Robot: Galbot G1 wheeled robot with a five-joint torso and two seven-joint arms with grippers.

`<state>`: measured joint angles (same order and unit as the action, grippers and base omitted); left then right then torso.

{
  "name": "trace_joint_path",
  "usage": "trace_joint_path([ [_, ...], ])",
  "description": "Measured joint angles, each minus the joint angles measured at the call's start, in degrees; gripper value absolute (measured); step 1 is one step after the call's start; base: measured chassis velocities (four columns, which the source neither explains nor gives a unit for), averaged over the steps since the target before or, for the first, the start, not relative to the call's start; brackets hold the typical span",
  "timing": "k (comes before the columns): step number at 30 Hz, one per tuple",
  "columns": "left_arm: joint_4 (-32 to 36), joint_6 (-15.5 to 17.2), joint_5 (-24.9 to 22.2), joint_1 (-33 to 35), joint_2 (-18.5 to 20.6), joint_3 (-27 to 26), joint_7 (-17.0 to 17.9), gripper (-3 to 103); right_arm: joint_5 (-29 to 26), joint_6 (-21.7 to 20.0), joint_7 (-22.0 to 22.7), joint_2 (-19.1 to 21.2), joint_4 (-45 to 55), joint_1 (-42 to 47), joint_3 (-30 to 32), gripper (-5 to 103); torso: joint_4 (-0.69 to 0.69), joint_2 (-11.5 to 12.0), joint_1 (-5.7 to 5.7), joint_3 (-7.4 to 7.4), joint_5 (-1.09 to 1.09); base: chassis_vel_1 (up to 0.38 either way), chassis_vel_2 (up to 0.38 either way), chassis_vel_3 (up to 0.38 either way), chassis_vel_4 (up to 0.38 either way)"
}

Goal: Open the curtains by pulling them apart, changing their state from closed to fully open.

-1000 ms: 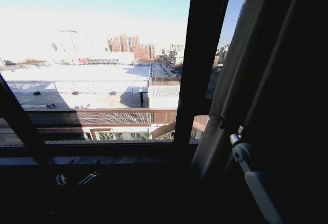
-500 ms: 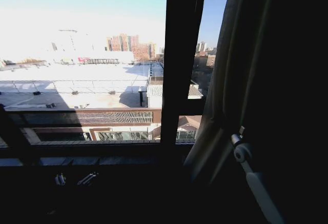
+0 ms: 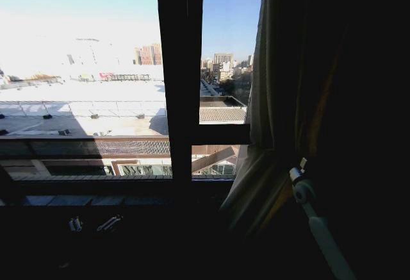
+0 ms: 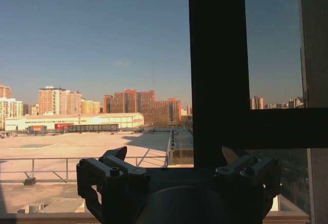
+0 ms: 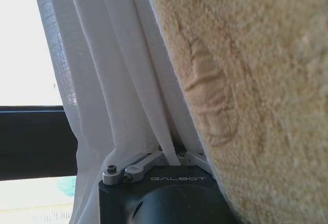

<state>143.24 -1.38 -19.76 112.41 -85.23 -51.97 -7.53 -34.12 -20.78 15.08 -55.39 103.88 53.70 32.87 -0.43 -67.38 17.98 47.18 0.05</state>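
1. Up front in the head view: sheer curtain (image 3: 259, 132) bunched at the right side of the window, hanging in folds and pinched inward low down beside the right arm (image 3: 314, 216). Just right of it, a heavier dark drape (image 3: 346, 100). Dark vertical window frame bar (image 3: 179, 75) left of the curtain, with bright rooftops and sky through the glass on both sides. Low at the left, in shadow under the sill, the left gripper (image 3: 93, 223), well apart from the curtain. Right gripper's fingers hidden in the fabric from this angle.

2. Next, the left wrist view: left gripper (image 4: 179, 175) with fingers spread wide and nothing between them, pointed at the window frame bar (image 4: 215, 65) and the city skyline beyond. Not touching any fabric.

3. Lastly, the right wrist view: right gripper (image 5: 163, 162) closed narrowly on a gathered pleat of the sheer white curtain (image 5: 102, 70), the fabric running straight out from between the fingers (image 5: 138, 168). Thick beige drape (image 5: 246, 90) pressed up against the gripper and the curtain. Dark frame bar (image 5: 31, 142) beyond the curtain.
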Motion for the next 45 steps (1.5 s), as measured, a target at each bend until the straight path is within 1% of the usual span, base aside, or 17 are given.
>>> trace_joint_path([
  [6, 0.0, 0.1, 0.0, -0.3, 0.1, 0.3, 0.0, 100, 0.1, 0.0, 0.2, -0.1, -0.3, 0.6, 0.3, 0, -0.02, 0.0, 0.0, 0.0, -0.03, -0.029, -0.033, 0.039, 0.02],
  [8, 0.0, 0.1, 0.0, -0.4, 0.1, 0.4, 0.0, 100, 0.1, 0.0, 0.5, -0.2, -0.6, 0.6, 0.5, 0, 0.0, 0.0, 0.01, 0.0, -0.11, 0.0, 0.0, 0.0, 0.0],
  [14, 0.0, 0.1, 0.0, -0.6, 0.2, 0.6, 0.0, 100, 0.2, -1.0, 4.1, -0.9, -1.8, 1.0, 2.6, 0, 0.05, 0.0, 0.01, 0.0, -0.08, 0.03, 0.054, -0.04, -0.027],
  [17, 0.0, 0.2, 0.1, -0.7, 0.2, 0.9, 0.0, 100, 0.1, -2.6, 8.8, -1.0, -3.1, 1.1, 5.1, 0, 0.03, 0.0, 0.0, 0.0, -0.04, 0.0, 0.0, 0.0, 0.0],
  [19, 0.0, 0.2, 0.1, -0.8, 0.2, 1.0, 0.0, 100, 0.1, -2.9, 9.8, -1.0, -3.3, 1.1, 5.4, 0, 0.03, 0.0, 0.0, 0.0, -0.04, 0.0, 0.0, 0.0, 0.0],
  [22, 0.0, 0.3, 0.2, -0.8, 0.1, 1.2, 0.0, 100, -0.7, -3.8, 13.8, -0.2, -4.3, 0.9, 6.8, 0, 0.02, 0.0, 0.0, -0.01, -0.05, 0.0, 0.0, 0.0, 0.0],
  [27, 0.0, 0.3, 0.2, -0.7, 0.0, 1.2, -0.1, 100, -1.7, -4.5, 13.2, 0.4, -1.8, 2.5, 7.0, -2, -0.01, 0.0, 0.01, 0.01, -0.01, 0.0, 0.0, 0.0, 0.0],
  [28, 0.0, 0.3, 0.2, -0.7, -0.1, 1.2, -0.1, 100, -1.8, -5.1, 12.1, 0.6, 0.0, 3.6, 6.9, 3, -0.02, 0.0, 0.01, 0.02, 0.0, 0.0, 0.0, 0.0, 0.0],
  [30, 0.0, 0.3, 0.2, -0.8, -0.1, 1.2, -0.1, 100, -1.8, -5.5, 11.2, 0.7, 1.5, 4.6, 6.7, 3, -0.04, 0.0, 0.01, 0.02, 0.04, 0.0, 0.0, 0.0, 0.0],
  [32, 0.0, 0.3, 0.0, -1.1, -0.2, 1.2, -0.1, 100, -1.8, -6.6, 8.7, 1.4, 6.9, 8.6, 6.0, 14, -0.05, 0.0, 0.01, 0.02, 0.02, 0.0, 0.0, 0.0, 0.0],
  [33, 0.0, 0.3, 0.0, -1.1, -0.2, 1.2, -0.1, 100, -1.8, -6.6, 8.7, 1.4, 6.9, 8.6, 6.0, 14, -0.05, 0.0, 0.01, 0.02, 0.02, 0.0, 0.0, 0.0, 0.0],
  [35, 0.0, 0.4, -0.2, -1.3, -0.3, 1.1, -0.1, 100, -2.0, -7.4, 7.5, 1.8, 11.7, 12.4, 5.7, 25, -0.03, 0.0, 0.0, 0.01, -0.01, 0.0, 0.0, 0.0, 0.0],
  [36, 0.0, 0.5, -0.3, -1.3, -0.3, 1.1, -0.1, 100, -2.7, -8.0, 7.4, 1.8, 14.8, 14.7, 5.6, 30, -0.03, 0.0, 0.01, 0.01, -0.02, 0.0, 0.0, 0.0, 0.0],
  [37, 0.0, 0.5, -0.3, -1.3, -0.3, 1.1, -0.1, 100, -2.7, -8.0, 7.4, 1.8, 14.8, 14.7, 5.6, 30, -0.03, 0.0, 0.01, 0.01, -0.02, 0.0, 0.0, 0.0, 0.0],
  [40, 0.0, 0.7, -0.5, -1.5, 0.0, 0.9, 0.0, 100, -5.4, -9.4, 7.8, 1.8, 23.6, 21.1, 5.8, 46, -0.04, 0.0, 0.0, 0.0, -0.05, 0.0, 0.0, 0.0, 0.0],
  [42, 0.0, 0.8, -0.7, -1.6, 0.1, 0.9, 0.0, 100, -5.7, -9.7, 7.9, 1.8, 25.8, 22.8, 6.0, 46, -0.04, 0.0, 0.0, 0.0, -0.05, 0.0, 0.0, 0.0, 0.0],
  [45, 0.0, 1.4, -1.4, -1.7, 0.5, 0.8, 0.0, 100, -6.0, -10.3, 8.3, 0.6, 31.4, 27.3, 6.1, 62, -0.03, 0.0, 0.0, 0.0, -0.04, 0.0, 0.0, 0.0, 0.0],
])
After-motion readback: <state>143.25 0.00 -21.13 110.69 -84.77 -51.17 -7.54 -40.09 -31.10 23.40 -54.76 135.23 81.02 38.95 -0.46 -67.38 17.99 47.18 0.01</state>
